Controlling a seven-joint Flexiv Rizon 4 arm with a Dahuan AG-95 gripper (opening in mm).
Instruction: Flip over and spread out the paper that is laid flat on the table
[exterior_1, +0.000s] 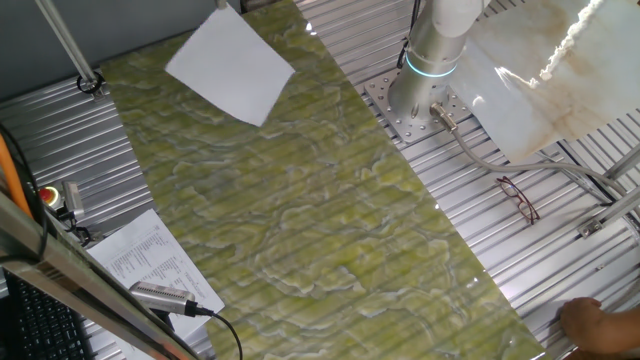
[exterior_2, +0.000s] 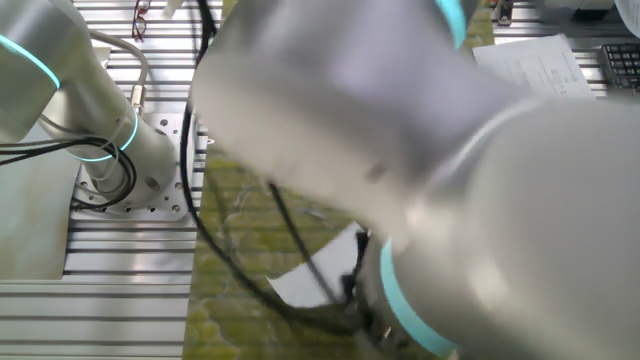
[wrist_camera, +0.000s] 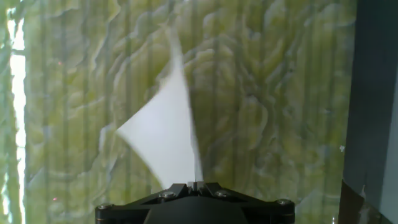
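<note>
Closest to the hand camera, the end effector shows only as a dark housing at the bottom edge, its fingers pressed together on the paper — clenched on the sheet. From that pinch the white sheet rises up the frame as a triangle that narrows to a blurred tip, hanging above the green-yellow marbled desk. How far the sheet is off the surface cannot be judged, and the part inside the pinch is hidden.

From one fixed view, the paper appears as a tilted white rectangle over the far end of the desk, near its far left edge. Below the paper in this view, the marbled surface carries nothing all the way to its near end. Ribbed silver metal panels flank both long edges of the desk. Past the paper to the right stands the robot base on its bolted plate, with a glossy pale slab beyond. Off the desk's near left edge lies a printed sheet, and a pair of glasses rests on the right panels. The end effector itself is cut off above this view.

The other fixed view is largely blocked by the blurred grey arm — only a small white piece of the paper shows beneath it.
</note>
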